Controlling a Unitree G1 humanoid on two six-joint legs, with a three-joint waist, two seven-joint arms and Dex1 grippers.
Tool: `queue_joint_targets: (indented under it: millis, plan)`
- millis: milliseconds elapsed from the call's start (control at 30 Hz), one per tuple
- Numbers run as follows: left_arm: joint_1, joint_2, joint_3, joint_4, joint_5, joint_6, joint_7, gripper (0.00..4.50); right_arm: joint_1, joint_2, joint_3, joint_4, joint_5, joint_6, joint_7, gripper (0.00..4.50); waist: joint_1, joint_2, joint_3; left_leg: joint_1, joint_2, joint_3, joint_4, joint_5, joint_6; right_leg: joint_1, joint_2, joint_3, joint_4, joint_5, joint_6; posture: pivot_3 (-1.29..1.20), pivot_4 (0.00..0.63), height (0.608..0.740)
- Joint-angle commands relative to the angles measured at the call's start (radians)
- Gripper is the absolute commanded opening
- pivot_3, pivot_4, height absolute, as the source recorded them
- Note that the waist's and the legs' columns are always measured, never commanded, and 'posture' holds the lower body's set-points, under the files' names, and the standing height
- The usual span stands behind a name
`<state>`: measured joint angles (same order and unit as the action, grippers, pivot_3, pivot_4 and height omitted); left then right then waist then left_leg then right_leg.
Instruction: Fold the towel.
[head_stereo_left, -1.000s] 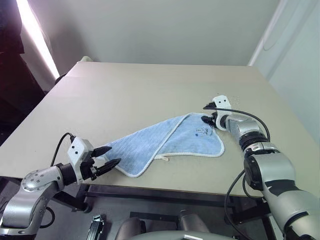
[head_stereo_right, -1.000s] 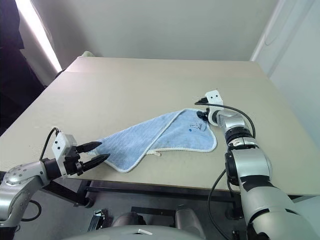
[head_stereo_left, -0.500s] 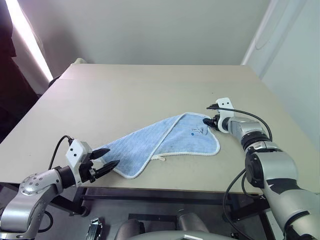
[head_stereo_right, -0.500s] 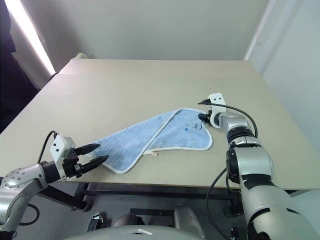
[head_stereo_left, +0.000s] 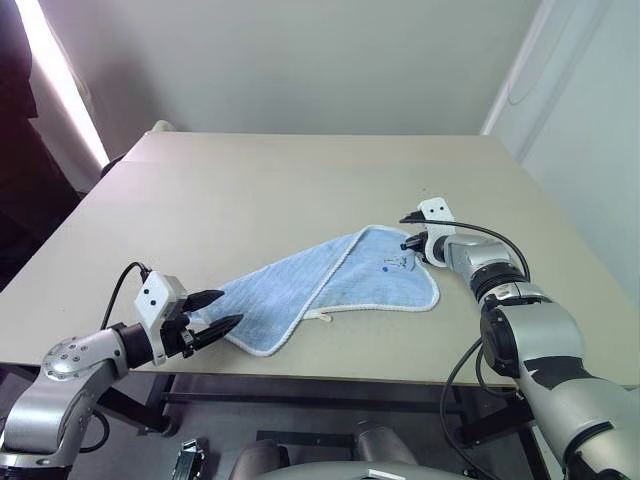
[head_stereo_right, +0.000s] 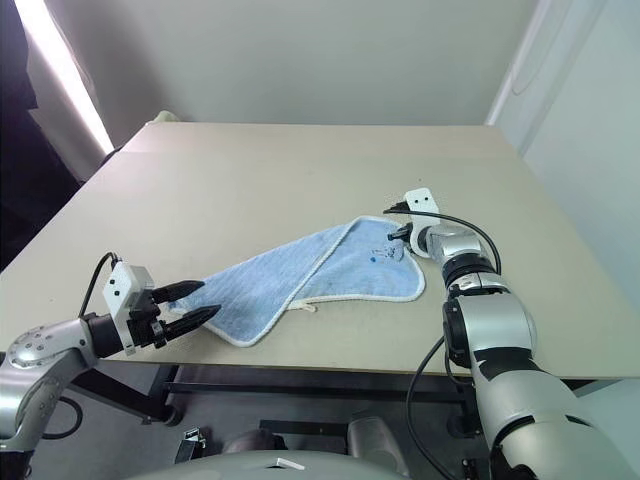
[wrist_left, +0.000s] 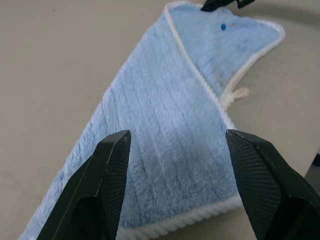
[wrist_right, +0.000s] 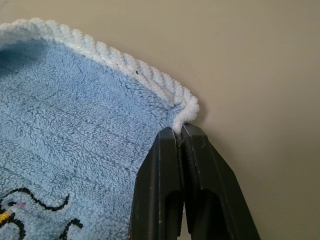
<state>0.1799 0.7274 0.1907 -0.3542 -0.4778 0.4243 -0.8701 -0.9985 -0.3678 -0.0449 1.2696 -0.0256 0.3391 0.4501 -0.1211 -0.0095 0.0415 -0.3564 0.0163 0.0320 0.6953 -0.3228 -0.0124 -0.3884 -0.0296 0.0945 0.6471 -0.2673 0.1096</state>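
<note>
The towel lies on the tan table, light blue with white edging, folded over into a long slanted shape. A dark embroidered mark sits near its far right corner, and a white loop tag sticks out at the near edge. My right gripper rests at that far right corner, and in the right wrist view the gripper is shut on the towel's white corded edge. My left gripper is open just off the towel's near left end, close to the table's front edge, with nothing between its fingers.
The table's front edge runs just under the left gripper. A pale object sits at the far left corner of the table. Bare tabletop stretches behind the towel up to the wall.
My right gripper has closed on the towel's far right corner. The left gripper stays open in the same place. The towel lies as before.
</note>
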Motion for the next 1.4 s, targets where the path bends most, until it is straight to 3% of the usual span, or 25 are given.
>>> queue_joint_targets:
  millis: [33,133,267,500,767,867,1233,1400]
  plan:
    - [-0.022,0.012,-0.056,-0.021,0.038,-0.034,-0.026,3.21,-0.007,-0.010,-0.006,0.014,-0.006,0.021,-0.007,0.03,-0.001,0.000,0.000,0.000,0.000,0.000,0.000,0.000,0.000,0.000,0.000,0.000,0.000,0.000,0.000,0.00,0.000,0.716]
    - [-0.034,0.000,-0.069,-0.024,0.024,-0.037,-0.039,3.21,-0.008,-0.004,-0.010,0.013,-0.003,0.023,-0.010,0.03,-0.001,0.000,0.000,0.000,0.000,0.000,0.000,0.000,0.000,0.000,0.000,0.000,0.000,0.000,0.000,0.00,0.000,0.716]
    - [-0.063,-0.004,-0.111,-0.002,0.074,-0.055,-0.032,4.44,-0.012,0.000,-0.015,0.008,0.001,0.025,-0.009,0.00,-0.001,0.000,0.000,0.000,0.000,0.000,0.000,0.000,0.000,0.000,0.000,0.000,0.000,0.000,0.000,0.00,0.000,0.716]
    - [-0.082,0.026,-0.240,0.034,0.171,-0.051,-0.065,4.44,-0.013,0.003,-0.025,0.003,0.007,0.028,-0.013,0.00,-0.003,0.000,0.000,0.000,0.000,0.000,-0.001,0.000,0.000,-0.001,0.000,0.000,0.000,0.000,0.000,0.00,0.000,0.716]
    - [-0.152,0.040,-0.317,0.081,0.190,0.082,-0.079,4.44,-0.017,-0.001,-0.036,0.000,0.010,0.030,-0.033,0.00,-0.002,0.000,0.000,0.000,0.000,0.000,-0.001,0.000,0.000,-0.001,0.000,0.000,0.000,0.000,0.000,0.00,0.000,0.716]
    - [-0.179,0.031,-0.323,0.095,0.188,0.099,-0.080,3.76,-0.015,-0.001,-0.039,-0.002,0.010,0.030,-0.034,0.00,-0.002,0.000,0.000,0.000,0.000,0.000,-0.001,0.000,0.000,-0.001,0.000,0.000,0.000,0.000,0.000,0.00,0.000,0.716]
    - [-0.174,0.043,-0.363,0.077,0.211,0.044,-0.128,0.02,-0.008,-0.005,-0.046,-0.003,0.010,0.028,-0.038,0.00,-0.001,0.000,0.000,0.000,0.000,0.000,-0.002,0.000,0.000,-0.001,0.000,0.000,-0.001,0.000,0.000,0.00,0.000,0.716]
    - [-0.168,0.050,-0.305,0.070,0.154,0.066,-0.145,0.02,-0.005,-0.004,-0.047,-0.004,0.011,0.021,-0.035,0.00,-0.002,0.000,0.000,0.000,0.000,0.000,-0.002,0.000,0.000,-0.001,0.000,0.000,-0.001,0.000,0.000,0.00,0.000,0.716]
